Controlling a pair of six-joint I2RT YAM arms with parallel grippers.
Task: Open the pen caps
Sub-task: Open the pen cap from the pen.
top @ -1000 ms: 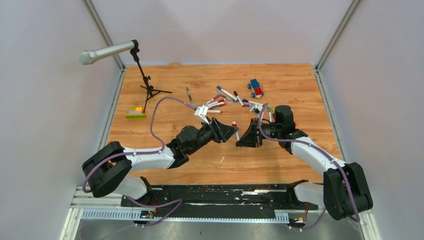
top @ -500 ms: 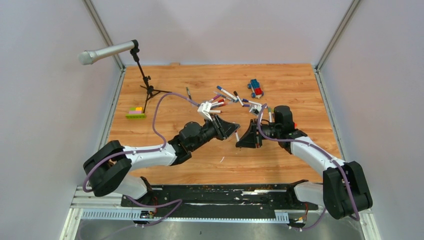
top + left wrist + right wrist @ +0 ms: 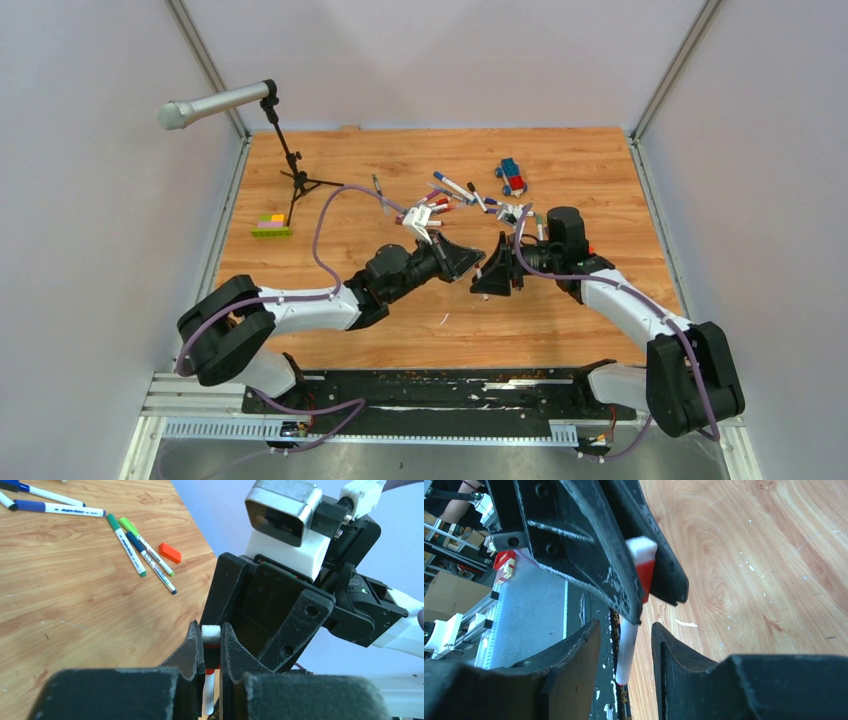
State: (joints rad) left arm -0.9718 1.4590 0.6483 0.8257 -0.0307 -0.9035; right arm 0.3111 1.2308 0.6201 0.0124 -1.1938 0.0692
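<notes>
A white pen hangs above the table between the two arms, its red cap uppermost with a white end. My left gripper is shut on that cap, one finger on each side. In the right wrist view the cap sits in the left gripper's fingers and the barrel hangs down between my right gripper's fingers with a gap on both sides. The right gripper is open. From above, both grippers meet tip to tip at mid-table. Several more pens lie behind them.
Green and blue pens and an orange block lie on the wood past the right arm. A toy car stands at the back. At the left are a brick bar and a microphone stand.
My left gripper moved right and shut on the pen's capped end. My right gripper, shut on the barrel before, has opened off it.
</notes>
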